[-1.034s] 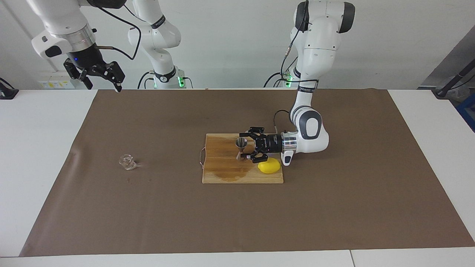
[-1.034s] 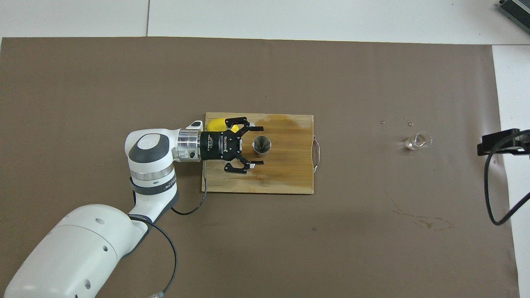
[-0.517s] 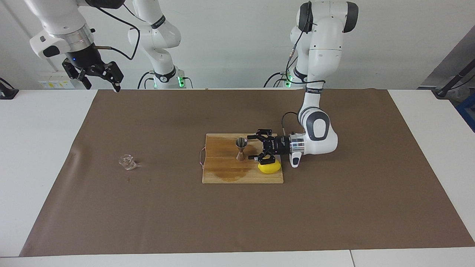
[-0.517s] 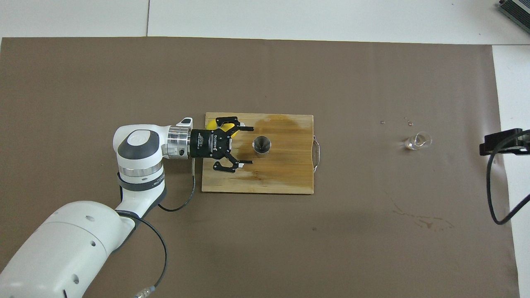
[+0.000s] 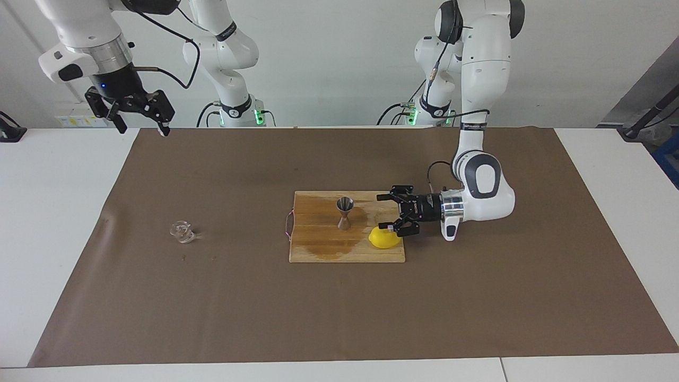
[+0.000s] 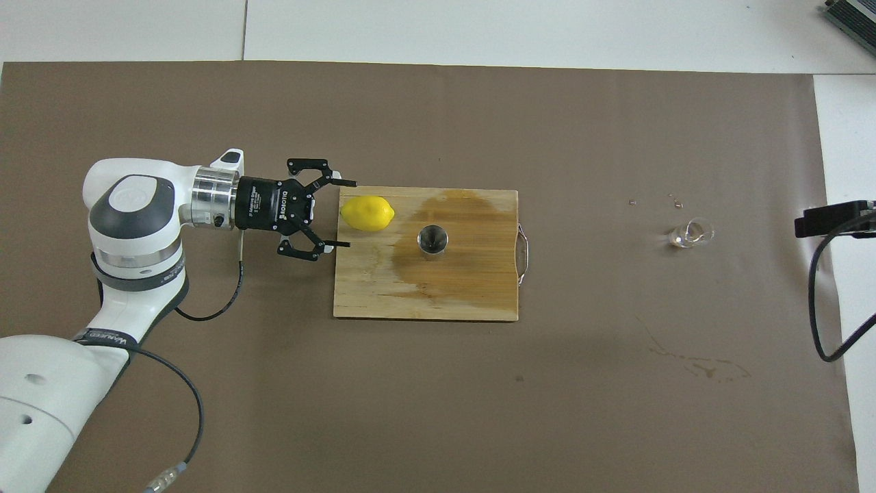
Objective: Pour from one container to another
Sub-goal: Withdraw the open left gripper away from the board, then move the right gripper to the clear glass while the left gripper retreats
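The steel jigger stands upright on the wooden cutting board; it also shows in the overhead view. The clear glass vessel sits on the brown mat toward the right arm's end, also in the overhead view. My left gripper is open and empty, held sideways low over the board's edge beside the lemon, apart from the jigger; it also shows in the overhead view. My right gripper is open and empty, raised high over the mat's edge and waiting.
A yellow lemon lies on the board at the corner toward the left arm. A dark wet stain covers part of the board around the jigger. Small spill marks dot the brown mat.
My left gripper has drawn back from around the jigger toward the left arm's end, staying open. The jigger stays upright on the board. The lemon is now uncovered.
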{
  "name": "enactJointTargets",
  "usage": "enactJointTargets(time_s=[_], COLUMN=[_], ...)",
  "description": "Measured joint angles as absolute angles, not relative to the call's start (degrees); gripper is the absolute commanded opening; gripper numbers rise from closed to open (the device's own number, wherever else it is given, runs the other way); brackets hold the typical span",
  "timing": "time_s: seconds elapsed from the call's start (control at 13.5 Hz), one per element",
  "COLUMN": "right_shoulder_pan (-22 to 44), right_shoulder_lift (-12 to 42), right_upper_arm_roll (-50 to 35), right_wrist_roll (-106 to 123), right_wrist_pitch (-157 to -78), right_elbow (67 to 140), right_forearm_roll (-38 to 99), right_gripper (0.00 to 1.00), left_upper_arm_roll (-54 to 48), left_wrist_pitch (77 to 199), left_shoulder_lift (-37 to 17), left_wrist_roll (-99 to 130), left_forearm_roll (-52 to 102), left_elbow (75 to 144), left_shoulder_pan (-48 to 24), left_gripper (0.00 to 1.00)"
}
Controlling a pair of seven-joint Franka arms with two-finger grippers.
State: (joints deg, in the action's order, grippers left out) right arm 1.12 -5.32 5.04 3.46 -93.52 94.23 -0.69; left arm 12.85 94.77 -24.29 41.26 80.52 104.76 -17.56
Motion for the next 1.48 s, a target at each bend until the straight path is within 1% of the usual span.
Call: enactJointTargets(time_s=[0.22, 0.52, 0.66, 0.96, 1.18, 1.48], right_shoulder_pan=[-2.1, -3.8, -6.2, -10.8, -14.2, -18.0], right_shoulder_lift=[-5.3, -5.3, -5.0, -3.2, 0.6, 8.1], right_upper_arm_roll=[5.2, 5.3, 5.3, 5.4, 5.5, 5.6], right_wrist_roll=[7.5, 15.1, 23.4, 41.3, 54.9, 71.9], right_wrist_pitch=[-94.8, -96.7, -97.9, -101.9, -103.5, -104.9], right_elbow=[94.6, 95.4, 96.4, 99.5, 100.7, 100.9], right_forearm_roll=[2.3, 5.2, 8.6, 16.6, 24.2, 34.7], right_gripper=[1.00, 1.00, 1.00, 1.00, 1.00, 1.00], left_upper_arm_roll=[13.0, 13.0, 13.3, 14.4, 14.4, 13.9], left_wrist_pitch=[93.1, 92.0, 91.9, 92.5, 93.0, 95.8], left_shoulder_lift=[-23.5, -22.7, -21.9, -20.8, -19.9, -18.0], left_wrist_roll=[41.1, 39.7, 37.4, 22.6, 13.8, 3.2], left_forearm_roll=[70.7, 56.0, 50.4, 38.6, 28.2, 17.0], left_elbow=[99.0, 91.1, 89.0, 88.4, 86.6, 85.1], left_shoulder_pan=[-14.5, -12.4, -12.3, -12.3, -12.4, -13.5], left_gripper=[1.00, 1.00, 1.00, 1.00, 1.00, 1.00])
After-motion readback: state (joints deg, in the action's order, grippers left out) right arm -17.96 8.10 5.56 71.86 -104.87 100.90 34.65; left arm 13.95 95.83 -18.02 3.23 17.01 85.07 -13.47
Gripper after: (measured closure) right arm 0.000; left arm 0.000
